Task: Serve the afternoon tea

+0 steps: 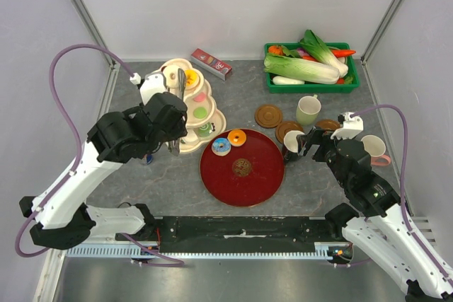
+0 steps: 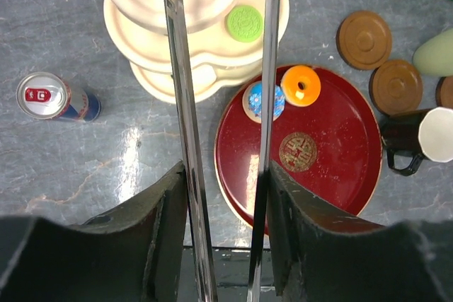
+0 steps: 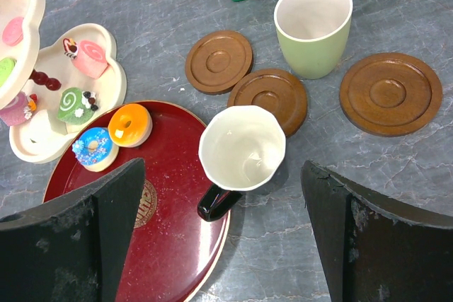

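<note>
Black mug [image 3: 242, 148], upright just right of the red tray [image 3: 177, 245], lies ahead of the nearer right gripper [image 3: 222, 175], fingers spread wide

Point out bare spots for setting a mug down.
The red tray's near half, below the donuts, is bare; so is the tabletop between drink can and tray. Crowded among coasters and mugs right of it.

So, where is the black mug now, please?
In the top view, the black mug stands right of centre, beside the right rim of the red tray, just below the middle coaster.
</note>
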`<state>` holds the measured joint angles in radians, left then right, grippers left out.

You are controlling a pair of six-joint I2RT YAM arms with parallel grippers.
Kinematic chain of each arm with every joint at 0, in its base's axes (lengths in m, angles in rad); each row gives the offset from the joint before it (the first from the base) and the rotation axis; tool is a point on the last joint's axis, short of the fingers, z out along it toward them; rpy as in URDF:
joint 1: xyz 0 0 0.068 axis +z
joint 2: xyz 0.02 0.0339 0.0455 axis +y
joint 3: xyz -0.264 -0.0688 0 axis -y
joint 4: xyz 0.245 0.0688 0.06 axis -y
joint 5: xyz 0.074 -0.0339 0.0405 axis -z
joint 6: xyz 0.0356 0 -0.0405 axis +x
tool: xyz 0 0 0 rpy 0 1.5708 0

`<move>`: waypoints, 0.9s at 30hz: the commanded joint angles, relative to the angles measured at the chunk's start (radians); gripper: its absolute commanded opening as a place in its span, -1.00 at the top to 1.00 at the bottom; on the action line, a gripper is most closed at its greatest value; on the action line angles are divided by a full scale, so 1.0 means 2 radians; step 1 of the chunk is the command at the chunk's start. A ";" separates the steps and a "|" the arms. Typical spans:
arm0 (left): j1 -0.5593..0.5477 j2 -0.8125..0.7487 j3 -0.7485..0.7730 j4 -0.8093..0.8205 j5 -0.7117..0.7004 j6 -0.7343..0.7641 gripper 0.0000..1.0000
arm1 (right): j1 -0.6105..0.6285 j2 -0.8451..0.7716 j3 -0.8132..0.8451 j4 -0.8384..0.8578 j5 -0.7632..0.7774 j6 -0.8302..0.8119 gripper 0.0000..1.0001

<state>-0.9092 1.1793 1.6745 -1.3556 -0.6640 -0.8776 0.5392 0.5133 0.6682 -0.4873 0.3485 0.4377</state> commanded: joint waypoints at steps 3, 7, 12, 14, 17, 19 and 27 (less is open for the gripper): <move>0.004 -0.024 -0.017 -0.086 0.013 -0.018 0.00 | 0.001 0.000 0.000 0.013 0.001 0.005 -0.96; 0.004 -0.038 -0.017 -0.083 0.025 -0.012 0.00 | 0.000 0.001 0.000 0.012 0.001 0.004 -0.96; 0.004 -0.039 -0.017 -0.091 0.011 -0.021 0.00 | 0.000 0.001 0.000 0.012 0.001 0.004 -0.96; 0.005 -0.037 -0.020 -0.092 0.009 -0.019 -0.01 | 0.000 0.000 0.000 0.013 0.002 0.004 -0.96; 0.009 -0.035 -0.025 -0.091 0.009 -0.021 -0.01 | 0.000 0.000 0.000 0.013 0.001 0.004 -0.96; 0.015 -0.034 -0.035 -0.091 0.009 -0.022 -0.01 | 0.000 0.000 0.000 0.012 0.002 0.005 -0.96; 0.034 -0.040 -0.063 -0.091 0.002 -0.038 -0.03 | 0.000 0.002 0.000 0.013 0.001 0.004 -0.96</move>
<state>-0.8581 1.1107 1.5513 -1.3602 -0.6125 -0.9035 0.5396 0.5156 0.6682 -0.4873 0.3481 0.4377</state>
